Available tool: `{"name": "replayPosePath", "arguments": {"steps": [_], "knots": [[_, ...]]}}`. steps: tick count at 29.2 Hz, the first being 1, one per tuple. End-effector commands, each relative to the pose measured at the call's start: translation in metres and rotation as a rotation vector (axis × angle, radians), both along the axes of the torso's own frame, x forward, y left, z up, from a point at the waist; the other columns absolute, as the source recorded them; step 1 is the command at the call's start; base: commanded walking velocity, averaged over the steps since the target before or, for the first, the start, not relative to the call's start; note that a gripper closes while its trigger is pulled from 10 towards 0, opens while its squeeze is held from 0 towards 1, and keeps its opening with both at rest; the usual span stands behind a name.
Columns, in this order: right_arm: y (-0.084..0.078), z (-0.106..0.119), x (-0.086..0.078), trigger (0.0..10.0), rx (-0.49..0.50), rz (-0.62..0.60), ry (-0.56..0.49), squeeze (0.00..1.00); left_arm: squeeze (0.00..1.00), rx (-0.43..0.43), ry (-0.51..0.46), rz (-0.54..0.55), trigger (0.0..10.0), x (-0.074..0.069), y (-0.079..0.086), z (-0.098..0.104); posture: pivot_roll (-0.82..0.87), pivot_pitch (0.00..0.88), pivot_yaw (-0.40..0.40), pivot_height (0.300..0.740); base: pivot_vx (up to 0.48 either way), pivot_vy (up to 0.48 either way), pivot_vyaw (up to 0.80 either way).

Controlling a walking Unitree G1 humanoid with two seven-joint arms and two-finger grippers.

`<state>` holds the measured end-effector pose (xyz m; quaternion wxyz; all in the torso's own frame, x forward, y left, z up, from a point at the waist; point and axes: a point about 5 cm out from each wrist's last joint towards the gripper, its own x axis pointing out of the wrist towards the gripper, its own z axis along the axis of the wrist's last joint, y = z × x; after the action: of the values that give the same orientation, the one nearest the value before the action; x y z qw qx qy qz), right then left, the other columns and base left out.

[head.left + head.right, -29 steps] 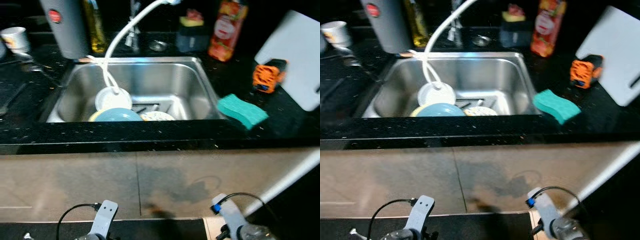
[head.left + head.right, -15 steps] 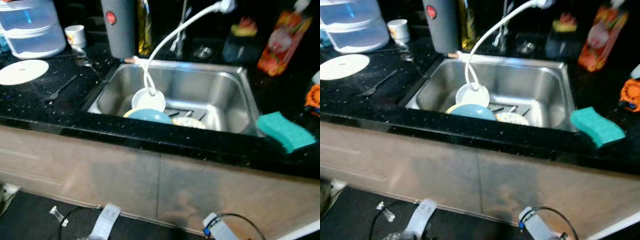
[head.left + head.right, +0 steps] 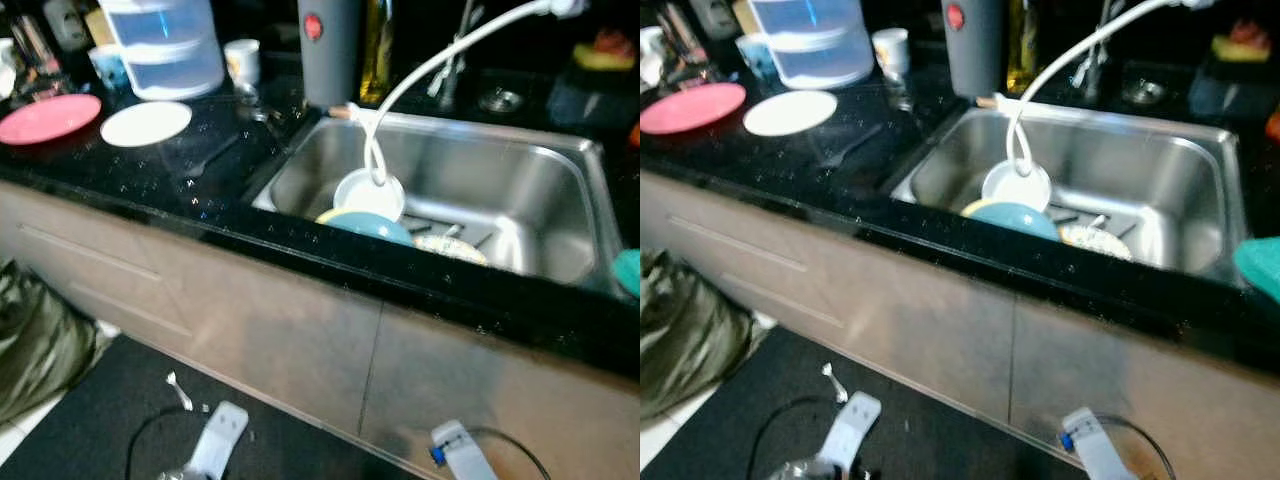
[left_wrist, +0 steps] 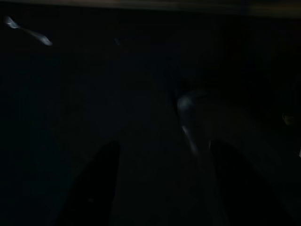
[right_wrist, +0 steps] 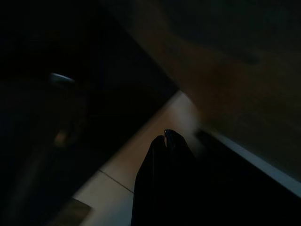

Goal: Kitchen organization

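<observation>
Dishes sit in the sink point(image 3: 560, 170), ahead and to the right, so the right gripper point(image 5: 164, 141) is nearer. Its fingers look closed; the left gripper point(image 4: 160, 188) hangs open, both empty

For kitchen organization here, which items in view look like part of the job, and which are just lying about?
Likely part of the job:
- dishes stacked in the sink: white bowl, blue bowl
- pink plate and white plate on the counter
- small cup

Just lying about:
- spoon on the floor mat
- grey canister
- clear container
- green sponge
</observation>
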<state>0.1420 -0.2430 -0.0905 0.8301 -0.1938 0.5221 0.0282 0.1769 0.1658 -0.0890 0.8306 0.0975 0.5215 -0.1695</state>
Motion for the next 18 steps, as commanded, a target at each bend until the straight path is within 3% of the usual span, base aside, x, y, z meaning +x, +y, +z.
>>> {"name": "replayPosePath", "arguments": {"steps": [1, 3, 18], "knots": [[0.0033, 0.0032, 0.0096, 10.0, 0.057, -0.028, -0.044, 0.0, 0.0, 0.011, 0.007, 0.012, 10.0, -0.0015, 0.0043, -0.0005, -0.02, 0.0, 0.042, 0.74, 0.0, 0.0, 0.64], [0.0017, 0.0066, 0.0161, 10.0, 0.086, -0.035, -0.065, 0.0, 0.0, 0.012, 0.007, 0.008, 10.0, -0.0009, 0.0047, -0.0002, -0.02, 0.0, 0.045, 0.74, 0.0, 0.0, 0.64], [-0.0025, 0.0089, 0.0175, 10.0, 0.14, -0.085, -0.097, 0.0, 0.0, 0.001, -0.003, 0.02, 10.0, 0.0011, 0.0045, 0.0008, -0.03, 0.0, 0.047, 0.74, 0.0, 0.0, 0.64]]}}
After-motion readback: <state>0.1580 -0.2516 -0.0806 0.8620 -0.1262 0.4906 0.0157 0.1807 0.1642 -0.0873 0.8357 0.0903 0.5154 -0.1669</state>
